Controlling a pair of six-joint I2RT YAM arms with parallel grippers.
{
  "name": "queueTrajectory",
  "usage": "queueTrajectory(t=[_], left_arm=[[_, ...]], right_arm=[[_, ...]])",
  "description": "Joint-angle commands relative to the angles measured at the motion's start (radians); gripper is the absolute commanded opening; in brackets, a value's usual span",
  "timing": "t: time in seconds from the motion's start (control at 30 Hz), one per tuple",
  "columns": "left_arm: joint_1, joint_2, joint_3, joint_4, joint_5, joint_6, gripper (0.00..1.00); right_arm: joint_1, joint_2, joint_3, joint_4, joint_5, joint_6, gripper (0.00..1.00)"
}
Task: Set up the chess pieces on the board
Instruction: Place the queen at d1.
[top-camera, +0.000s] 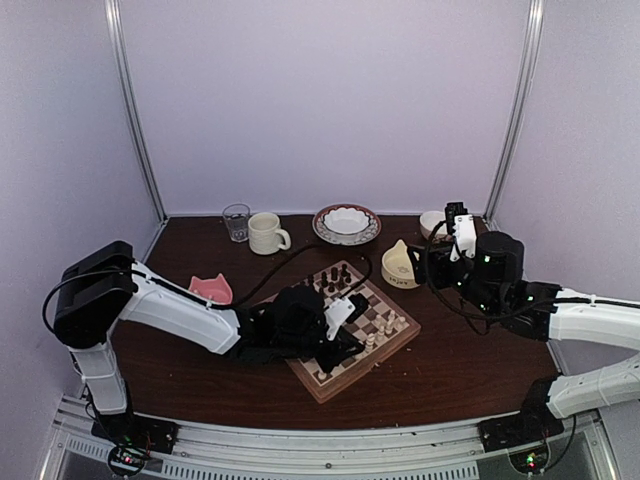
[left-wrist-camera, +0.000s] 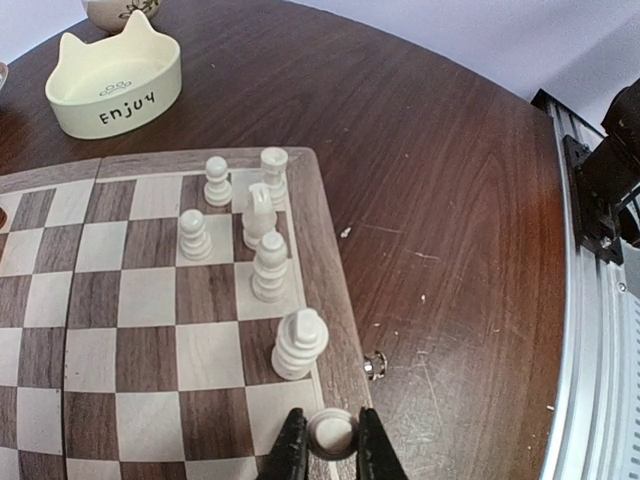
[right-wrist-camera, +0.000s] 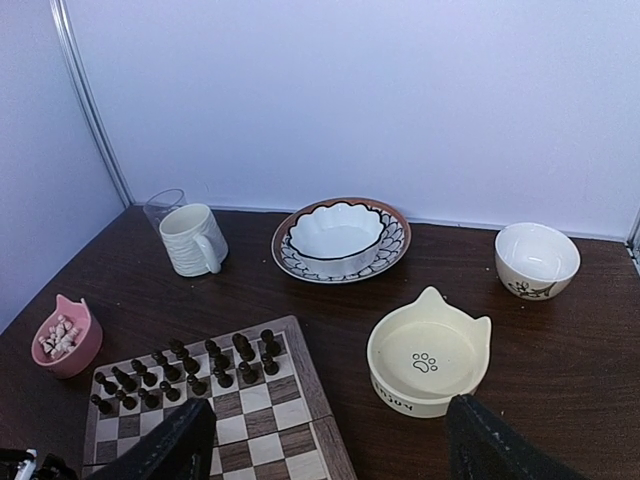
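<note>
dark tabletop (left-wrist-camera: 450, 200): left gripper (left-wrist-camera: 332, 445) pinches a cream chess piece (left-wrist-camera: 332, 430), right gripper (right-wrist-camera: 325, 445) gapes.

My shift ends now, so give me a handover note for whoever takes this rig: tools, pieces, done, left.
Left tool: shut on a cream chess piece over the board's edge square.
Right tool: open, empty, above the table.
Done: dark pieces stand in two rows; several cream pieces stand on the board.
Left: place the held piece, then the loose cream pieces in the pink cat bowl.
</note>
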Motion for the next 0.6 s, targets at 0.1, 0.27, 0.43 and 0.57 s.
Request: queueTrajectory(t=[0.1, 0.27, 0.43, 0.57], left_arm=[[-0.007, 0.024, 0.04, 0.044, -0.001, 0.019, 0.0], [-0.007, 0.029, 0.049, 0.029, -0.021, 0.021, 0.0], [-0.007, 0.039, 0.064, 0.008, -0.023, 0.024, 0.0], [-0.007, 0.045, 0.068, 0.003, -0.032, 0.026, 0.0]], right_arm=[[-0.004, 0.0, -0.014, 0.03, -0.019, 0.0, 0.82], [-0.004, 0.0, -0.015, 0.033, -0.024, 0.0, 0.82], [-0.004, -0.003, -0.019, 0.038, -0.03, 0.0, 0.82], [-0.004, -0.001, -0.019, 0.039, -0.032, -0.001, 0.82]])
